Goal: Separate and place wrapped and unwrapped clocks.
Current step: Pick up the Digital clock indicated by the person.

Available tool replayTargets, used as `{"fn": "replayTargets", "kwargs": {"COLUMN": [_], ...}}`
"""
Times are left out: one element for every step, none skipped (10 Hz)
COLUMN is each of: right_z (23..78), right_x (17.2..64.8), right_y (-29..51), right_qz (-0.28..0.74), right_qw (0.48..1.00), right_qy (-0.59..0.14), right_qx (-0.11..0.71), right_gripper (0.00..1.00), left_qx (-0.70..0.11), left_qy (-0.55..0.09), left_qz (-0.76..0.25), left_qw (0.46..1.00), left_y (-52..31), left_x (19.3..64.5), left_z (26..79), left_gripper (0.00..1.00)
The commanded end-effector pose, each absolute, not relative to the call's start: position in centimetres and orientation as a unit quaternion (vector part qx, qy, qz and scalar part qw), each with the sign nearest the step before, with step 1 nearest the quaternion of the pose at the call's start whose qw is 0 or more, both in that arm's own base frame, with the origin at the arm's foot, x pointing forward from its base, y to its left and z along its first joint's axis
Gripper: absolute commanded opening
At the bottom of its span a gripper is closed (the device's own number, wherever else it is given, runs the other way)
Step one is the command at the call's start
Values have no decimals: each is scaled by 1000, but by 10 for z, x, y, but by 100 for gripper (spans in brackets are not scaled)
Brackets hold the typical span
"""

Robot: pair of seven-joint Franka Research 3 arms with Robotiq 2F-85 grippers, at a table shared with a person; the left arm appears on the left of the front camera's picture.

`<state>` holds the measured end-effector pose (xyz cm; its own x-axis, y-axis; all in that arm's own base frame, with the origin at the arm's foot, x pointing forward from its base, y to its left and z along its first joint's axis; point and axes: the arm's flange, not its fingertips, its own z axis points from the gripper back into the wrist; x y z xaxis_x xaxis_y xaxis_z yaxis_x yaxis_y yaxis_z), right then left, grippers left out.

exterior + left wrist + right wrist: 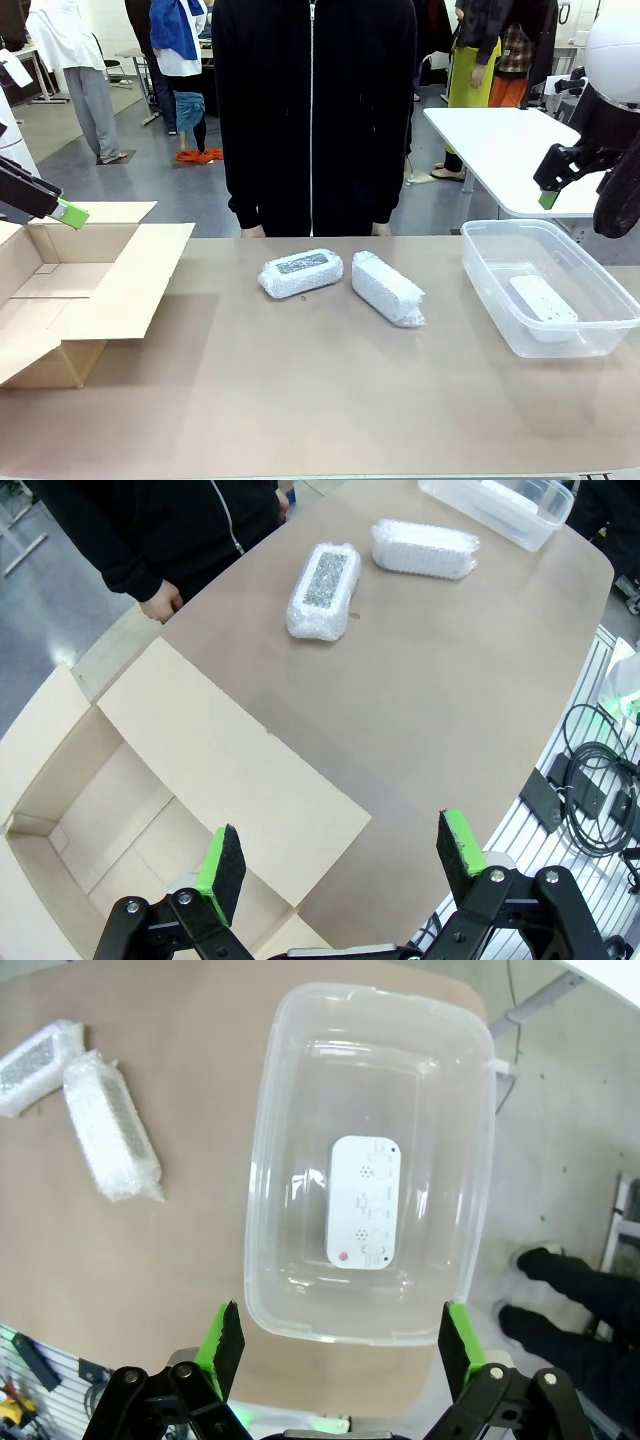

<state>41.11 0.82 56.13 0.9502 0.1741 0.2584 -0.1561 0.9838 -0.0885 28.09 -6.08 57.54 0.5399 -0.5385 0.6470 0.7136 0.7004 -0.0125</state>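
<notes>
left end effector (340, 852) hangs over the open cardboard box (60, 290), fingers apart and empty; right end effector (341, 1332), also spread, hovers straight above the clear tub (295, 1160); inside, the unwrapped white clock (363, 1201) lies flat, its markings too small to read; farther on, mid-tabletop (300, 400), a bubble-wrapped clock (300, 272) shows a dark face; a second wrapped clock (387, 288) lies just beside it, both well apart from either end effector; a person (312, 110) stands behind.

I can read no text, brand or number anywhere. The white clock (363, 1202) inside the clear tub (290, 1080) carries small dark marks and a red dot on its top face, all too small for me to make out.
</notes>
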Motion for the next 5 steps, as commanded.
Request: {"fn": "replayTargets", "kwargs": {"right_z": [561,551,542,544,551], "right_x": [411,395,375,357,339], "right_y": [8,28,46,58,66], "right_qz": [84,210,297,358,410], "right_qw": [987,962,926,888,849], "right_qy": [-134,-166,-199,-235,-265], "right_qx": [-33,59,120,163,201], "right_gripper": [100,100,100,100,100], "left_qx": [-146,-146,-146,-146,-146], "left_qy": [-314,-314,-314,-314,-314], "left_qz": [-364,-364,-364,-364,-364], "left_qw": [865,865,865,865,865], "left_y": [-61,-61,-61,-61,-61], "left_x": [281,281,281,281,281], "left_z": [575,575,575,575,575], "left_gripper": [100,100,100,100,100]}}
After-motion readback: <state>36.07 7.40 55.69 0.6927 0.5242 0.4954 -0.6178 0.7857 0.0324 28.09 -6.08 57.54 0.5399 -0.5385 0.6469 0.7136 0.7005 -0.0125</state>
